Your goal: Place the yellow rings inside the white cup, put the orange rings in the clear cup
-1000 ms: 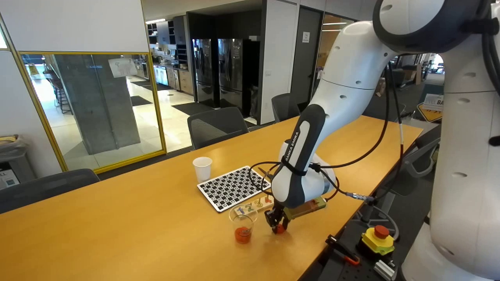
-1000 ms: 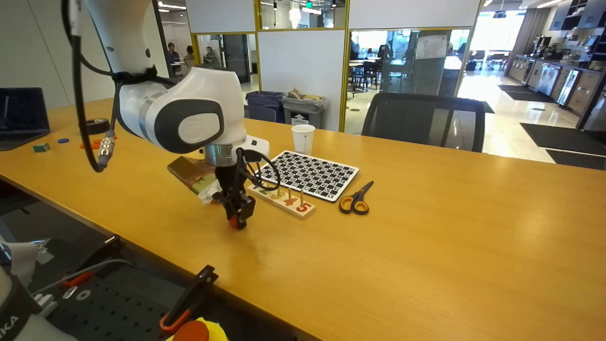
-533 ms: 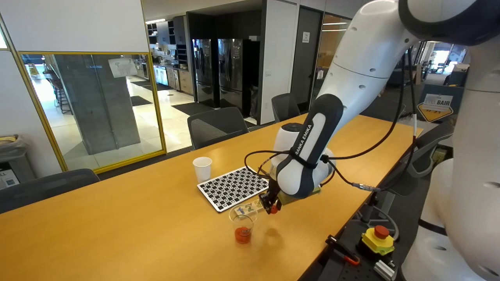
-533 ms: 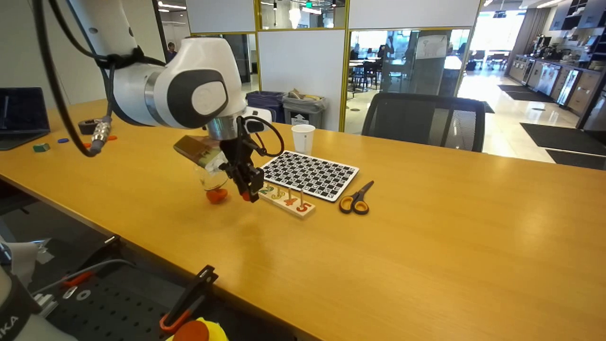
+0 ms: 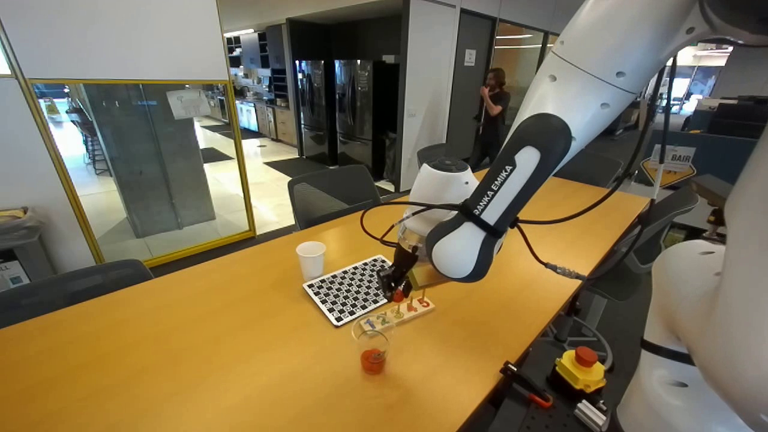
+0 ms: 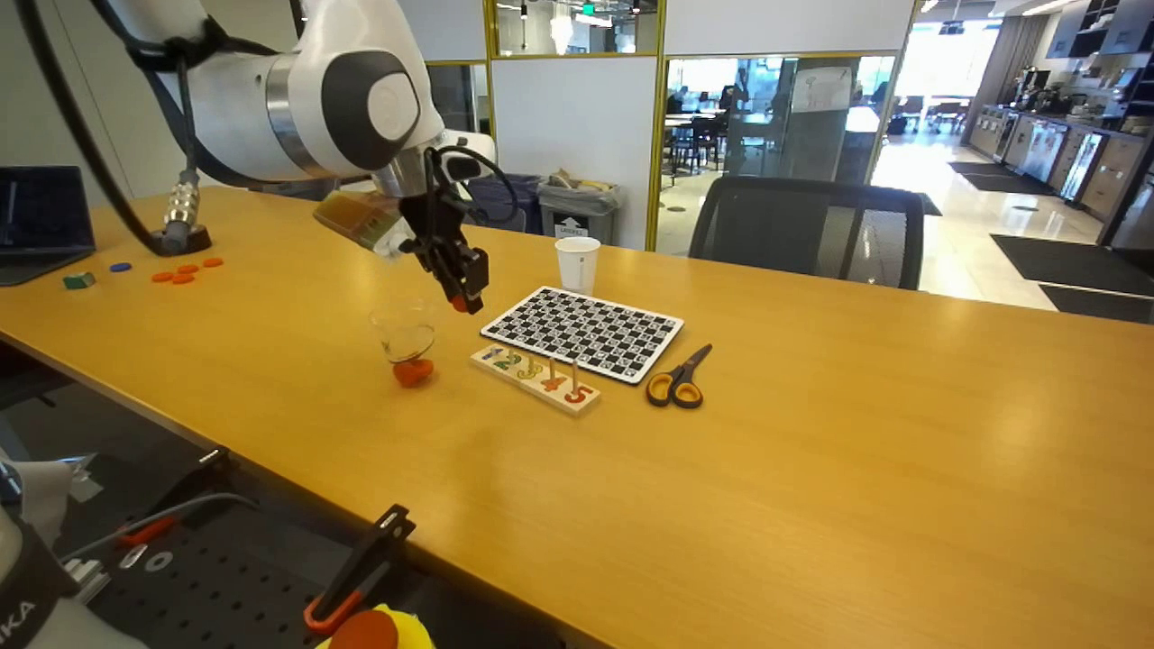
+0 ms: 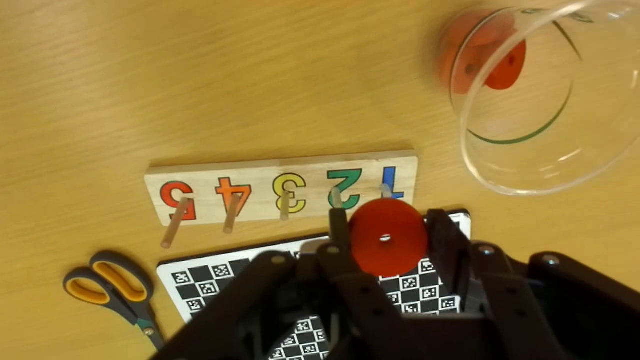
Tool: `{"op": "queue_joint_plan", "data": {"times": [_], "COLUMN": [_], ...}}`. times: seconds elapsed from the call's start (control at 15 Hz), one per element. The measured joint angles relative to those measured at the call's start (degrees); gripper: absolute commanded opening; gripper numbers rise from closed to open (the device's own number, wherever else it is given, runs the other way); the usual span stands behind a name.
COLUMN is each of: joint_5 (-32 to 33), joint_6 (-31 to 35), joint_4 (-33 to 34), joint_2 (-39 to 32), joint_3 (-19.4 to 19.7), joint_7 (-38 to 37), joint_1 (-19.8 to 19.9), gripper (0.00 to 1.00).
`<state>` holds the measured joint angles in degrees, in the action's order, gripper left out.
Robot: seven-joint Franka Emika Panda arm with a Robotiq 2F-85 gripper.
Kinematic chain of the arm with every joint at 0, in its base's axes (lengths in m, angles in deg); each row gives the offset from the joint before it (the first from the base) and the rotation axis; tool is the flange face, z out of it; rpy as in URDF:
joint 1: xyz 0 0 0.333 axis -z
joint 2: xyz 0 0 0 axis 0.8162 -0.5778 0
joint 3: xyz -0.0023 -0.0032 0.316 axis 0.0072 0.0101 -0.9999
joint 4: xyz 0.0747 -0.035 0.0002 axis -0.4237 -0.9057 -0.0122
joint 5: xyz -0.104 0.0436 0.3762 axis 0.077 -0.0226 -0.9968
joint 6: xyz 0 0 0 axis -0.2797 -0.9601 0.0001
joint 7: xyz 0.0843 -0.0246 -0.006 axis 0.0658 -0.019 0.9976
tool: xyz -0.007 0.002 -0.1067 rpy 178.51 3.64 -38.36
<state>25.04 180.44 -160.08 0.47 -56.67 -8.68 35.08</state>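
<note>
Where the table (image 5: 210, 360) spreads beneath the gripper (image 7: 385, 233), the checkerboard (image 5: 351, 291) lies lower and near it, the numbered peg board (image 7: 262, 187) likewise. Below the gripper, to one side, stands the clear cup (image 5: 374, 337) with orange-red rings (image 7: 506, 72) inside; farther off, the white cup (image 6: 577, 266). The narrow-set jaws pinch one orange-red ring (image 7: 390, 256).

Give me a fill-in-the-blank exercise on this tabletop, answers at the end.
Open or closed: the gripper is ____ on an orange-red ring.
The wooden board carries ____ pegs.
Its blue numeral is ____.
Of the white cup and the clear cup, rings show inside only the ____ one.

Missing words: closed; five; 1; clear.
</note>
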Motion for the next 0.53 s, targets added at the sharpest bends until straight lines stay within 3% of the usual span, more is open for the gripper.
{"op": "queue_joint_plan", "data": {"times": [0.13, 0.33, 0.53], "joint_5": [-2.2, -14.1, -24.5], "joint_6": [-3.1, -8.5, -13.4], "joint_4": [-0.4, -1.1, -0.9], "joint_2": [2.3, 5.4, 7.2], "joint_3": [-1.1, -10.4, -16.2], "joint_7": [1.1, 9.6, 18.3], "joint_1": [-1.3, 1.9, 3.0], "gripper": [0.22, 0.22, 0.22]}}
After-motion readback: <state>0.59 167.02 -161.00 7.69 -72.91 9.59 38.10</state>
